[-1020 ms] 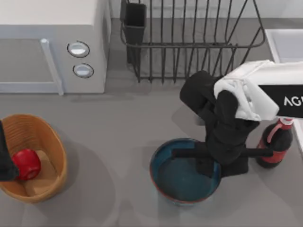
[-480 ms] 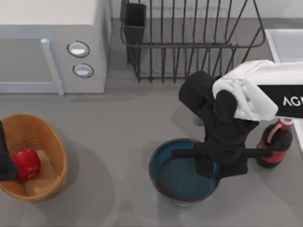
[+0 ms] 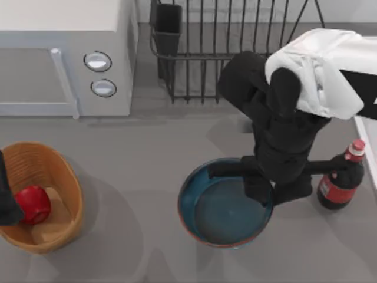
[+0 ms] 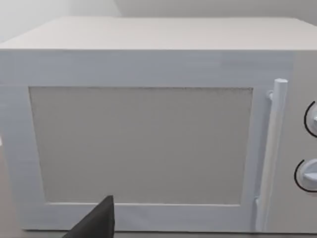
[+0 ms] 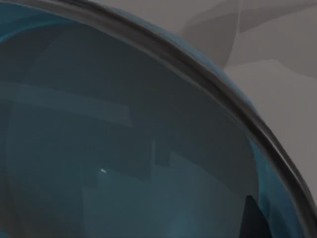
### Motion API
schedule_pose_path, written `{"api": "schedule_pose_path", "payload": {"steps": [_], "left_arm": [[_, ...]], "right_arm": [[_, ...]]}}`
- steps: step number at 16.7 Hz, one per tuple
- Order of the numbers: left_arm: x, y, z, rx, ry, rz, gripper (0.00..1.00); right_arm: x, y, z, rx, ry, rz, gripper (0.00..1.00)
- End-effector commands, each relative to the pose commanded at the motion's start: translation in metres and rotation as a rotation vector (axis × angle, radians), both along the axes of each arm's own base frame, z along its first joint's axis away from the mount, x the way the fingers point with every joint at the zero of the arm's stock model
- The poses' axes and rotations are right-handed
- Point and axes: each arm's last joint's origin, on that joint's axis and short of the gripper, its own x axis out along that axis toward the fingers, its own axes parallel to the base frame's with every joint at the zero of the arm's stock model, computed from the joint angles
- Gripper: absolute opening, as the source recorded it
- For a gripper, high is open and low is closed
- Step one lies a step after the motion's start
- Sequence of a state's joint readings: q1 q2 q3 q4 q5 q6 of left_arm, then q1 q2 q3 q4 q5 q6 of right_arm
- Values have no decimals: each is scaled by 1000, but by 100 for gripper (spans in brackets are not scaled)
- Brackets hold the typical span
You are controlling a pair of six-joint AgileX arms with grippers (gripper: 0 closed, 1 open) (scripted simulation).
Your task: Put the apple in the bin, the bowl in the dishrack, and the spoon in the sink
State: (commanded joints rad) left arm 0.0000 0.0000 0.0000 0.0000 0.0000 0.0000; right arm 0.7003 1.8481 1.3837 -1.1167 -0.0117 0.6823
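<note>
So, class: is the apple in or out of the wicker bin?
In. The top view shows the red apple lying inside the wicker bin, enclosed by its woven walls.

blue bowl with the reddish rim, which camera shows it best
The top view: the wide round blue-glazed bowl shows nearly whole above the grey table, with the right gripper over its far-right rim. The right wrist view gives a close-up of its inside and curved rim. The left wrist view faces the white microwave.
</note>
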Motion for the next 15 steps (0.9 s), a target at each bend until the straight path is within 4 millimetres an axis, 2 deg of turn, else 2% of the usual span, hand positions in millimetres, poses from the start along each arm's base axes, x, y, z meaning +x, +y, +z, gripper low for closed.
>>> {"api": "schedule_pose_path", "payload": {"steps": [4, 10, 12, 15], "left_arm": [[0, 0, 0, 0, 0, 0, 100], [0, 0, 0, 0, 0, 0, 100], [0, 0, 0, 0, 0, 0, 100], [0, 0, 0, 0, 0, 0, 100]], "right_arm": [[5, -9, 30, -2, -17, -29, 0], [5, -7, 31, -3, -36, -14, 0], [5, -1, 37, 1, -125, 37, 0], [3, 14, 55, 2, -373, 151, 0]]}}
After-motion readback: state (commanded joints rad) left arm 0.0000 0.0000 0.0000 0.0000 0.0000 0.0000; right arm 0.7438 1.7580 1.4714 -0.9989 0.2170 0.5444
